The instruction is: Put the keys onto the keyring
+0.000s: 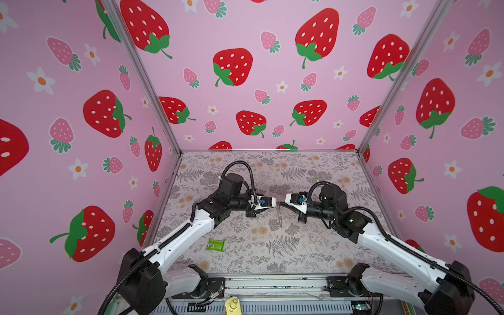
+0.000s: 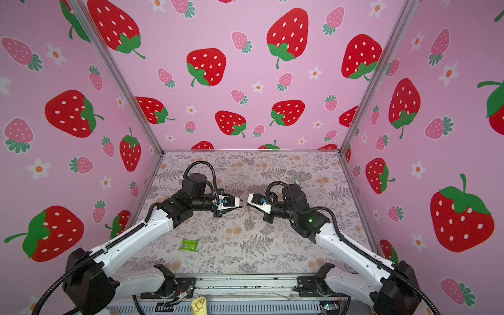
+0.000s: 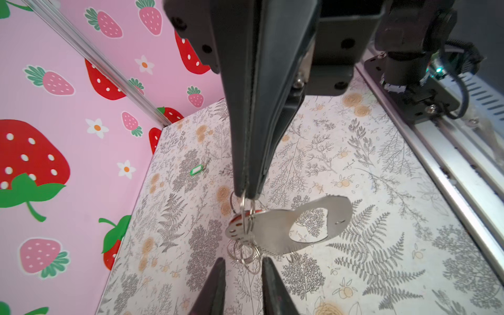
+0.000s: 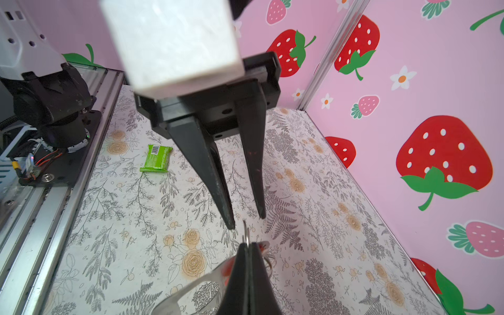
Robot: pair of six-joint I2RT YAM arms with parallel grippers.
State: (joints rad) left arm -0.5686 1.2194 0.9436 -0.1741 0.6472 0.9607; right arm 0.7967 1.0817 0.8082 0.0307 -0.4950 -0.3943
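Observation:
My right gripper (image 3: 246, 195) is shut on a metal ring of the keyring (image 3: 300, 226), a pale mauve strap loop that hangs above the table with its bunch of silver rings (image 3: 245, 256). A red-orange key (image 3: 236, 225) hangs among those rings beside the strap. My left gripper (image 3: 242, 263) faces it tip to tip, open, with the lowest rings between its fingertips. In both top views the two grippers (image 1: 275, 203) (image 2: 246, 204) meet at mid-table. The green tag (image 3: 197, 170) lies alone on the table (image 1: 317, 180), far right.
A green packet with a barcode label (image 1: 215, 244) (image 4: 156, 158) lies on the floral table near the left arm. Strawberry-print walls (image 1: 245, 68) close in the back and both sides. An aluminium rail with the arm bases (image 1: 272, 283) runs along the front.

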